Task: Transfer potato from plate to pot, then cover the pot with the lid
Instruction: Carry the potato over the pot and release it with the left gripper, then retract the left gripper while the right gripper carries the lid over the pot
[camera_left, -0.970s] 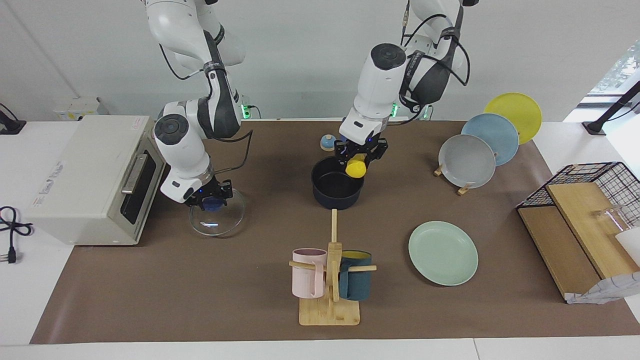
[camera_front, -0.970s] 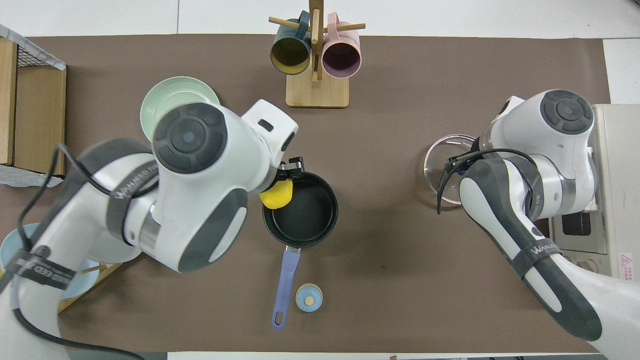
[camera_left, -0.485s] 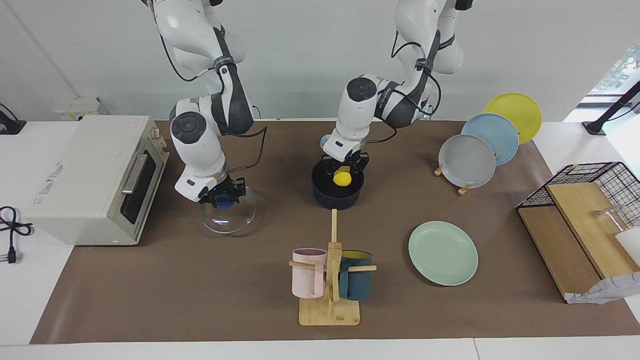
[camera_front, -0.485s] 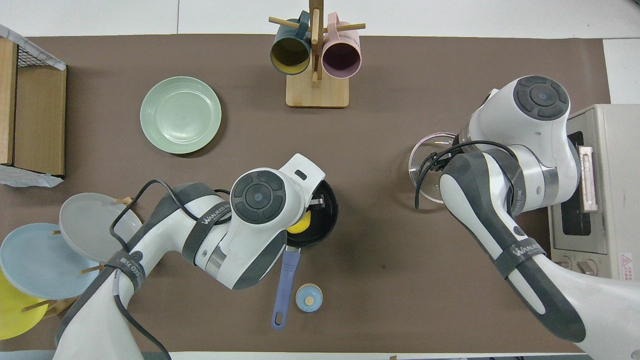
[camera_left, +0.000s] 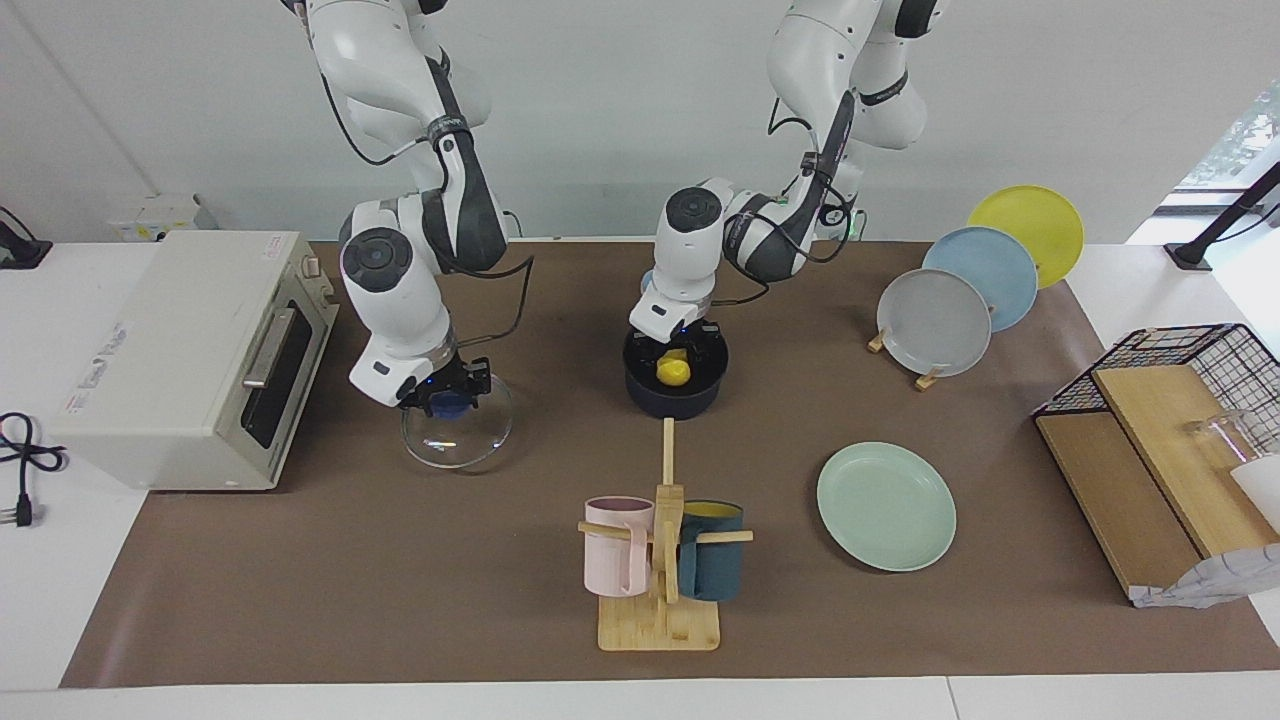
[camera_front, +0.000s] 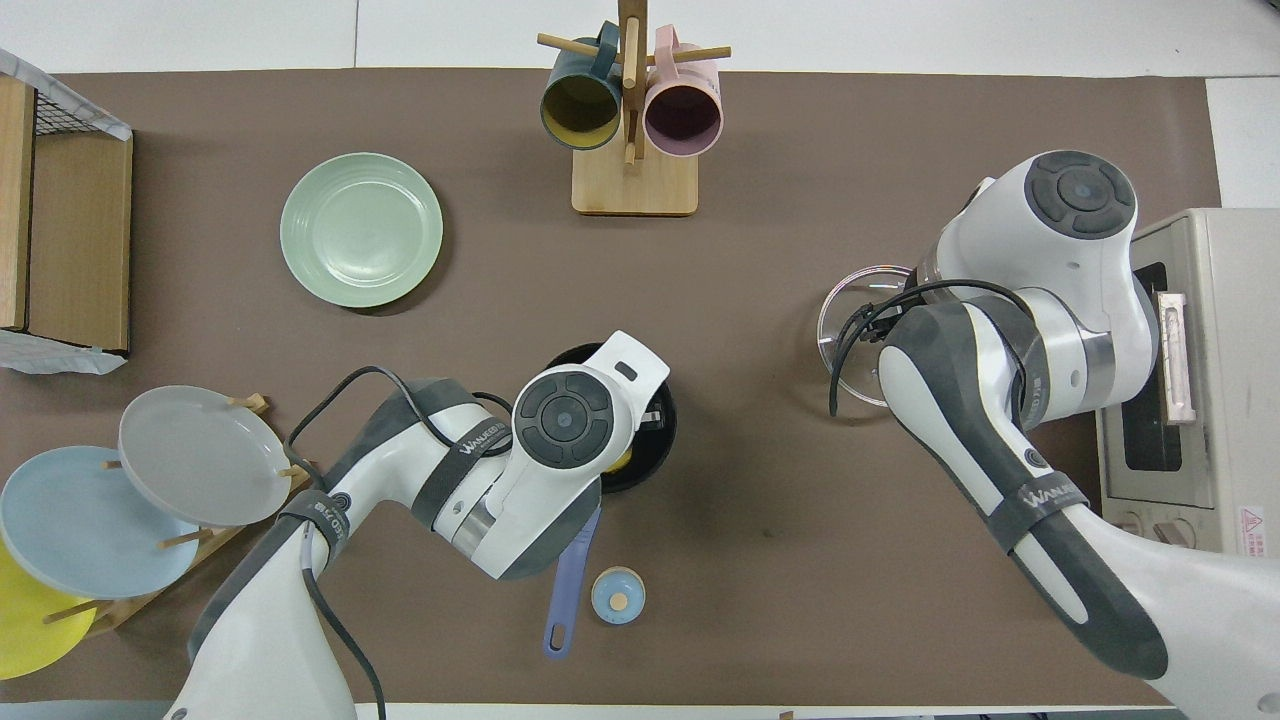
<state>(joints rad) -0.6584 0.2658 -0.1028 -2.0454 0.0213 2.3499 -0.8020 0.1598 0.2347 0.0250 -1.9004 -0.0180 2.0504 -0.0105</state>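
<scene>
The yellow potato (camera_left: 673, 371) is inside the dark navy pot (camera_left: 690, 402), between the fingers of my left gripper (camera_left: 675, 355), which reaches down into the pot and is shut on it. In the overhead view my left arm covers most of the pot (camera_front: 666, 440); its blue handle (camera_front: 568, 585) points toward the robots. The mint-green plate (camera_left: 886, 506) lies bare toward the left arm's end. My right gripper (camera_left: 447, 398) is shut on the dark blue knob of the glass lid (camera_left: 457, 442), held just above the mat beside the oven.
A toaster oven (camera_left: 180, 355) stands at the right arm's end. A wooden mug rack (camera_left: 660, 570) with two mugs stands farther out than the pot. A rack of upright plates (camera_left: 960, 300) and a wire basket (camera_left: 1200, 350) are at the left arm's end. A small blue bell (camera_front: 617, 596) sits near the pot handle.
My left gripper came down with the potato from over the pot's rim into the pot. My right gripper shifted the lid a little toward the pot, then held still.
</scene>
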